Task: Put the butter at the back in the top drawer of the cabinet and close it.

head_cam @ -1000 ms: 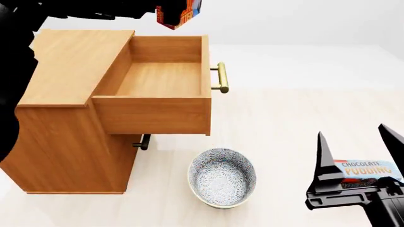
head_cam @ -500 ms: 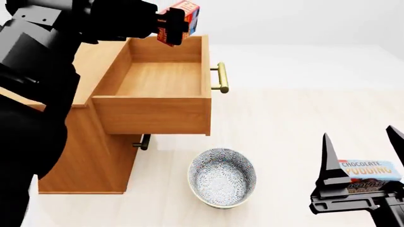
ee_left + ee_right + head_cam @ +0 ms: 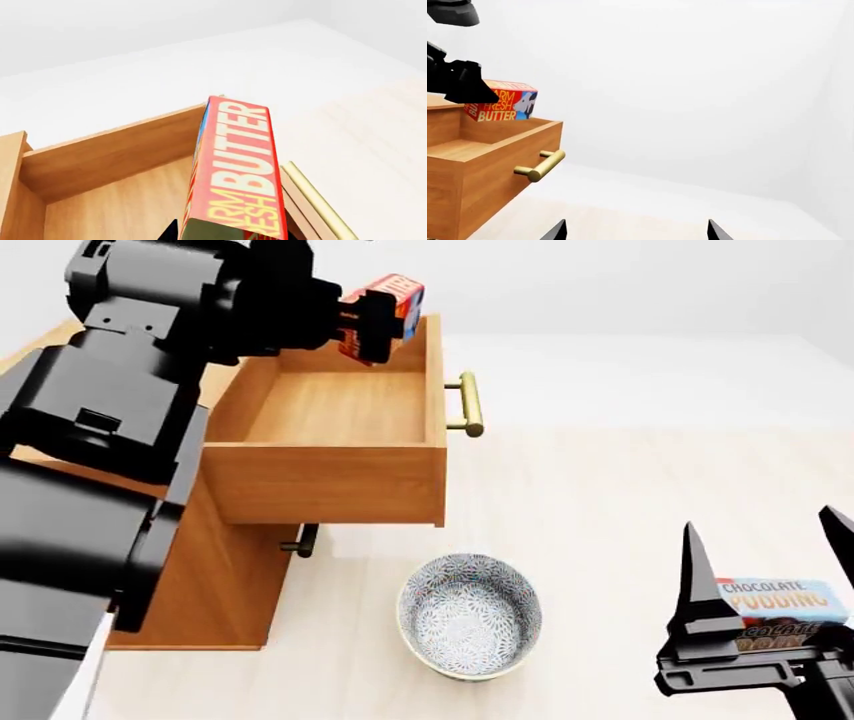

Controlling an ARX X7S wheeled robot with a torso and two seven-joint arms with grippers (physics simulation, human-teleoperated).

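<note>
The butter (image 3: 390,306), a red-orange box with white lettering, hangs tilted over the far rim of the open top drawer (image 3: 340,405), near its handle end. My left gripper (image 3: 371,326) is shut on it. In the left wrist view the butter (image 3: 237,170) fills the middle, with the drawer's floor (image 3: 113,210) below it. The right wrist view shows the butter (image 3: 504,102) just above the drawer wall (image 3: 500,160). The cabinet (image 3: 240,570) is largely hidden by my left arm. My right gripper (image 3: 763,522) stands open, low at the right, holding nothing.
A patterned bowl (image 3: 470,615) sits on the floor in front of the cabinet. A Chocolate Pudding box (image 3: 781,598) lies under my right gripper (image 3: 636,225). The drawer's brass handle (image 3: 467,405) sticks out to the right. A lower drawer's handle (image 3: 304,540) shows beneath.
My left arm has swung forward and down with the butter, bringing it lower over the drawer's far rim and covering the cabinet top. The right gripper has barely shifted.
</note>
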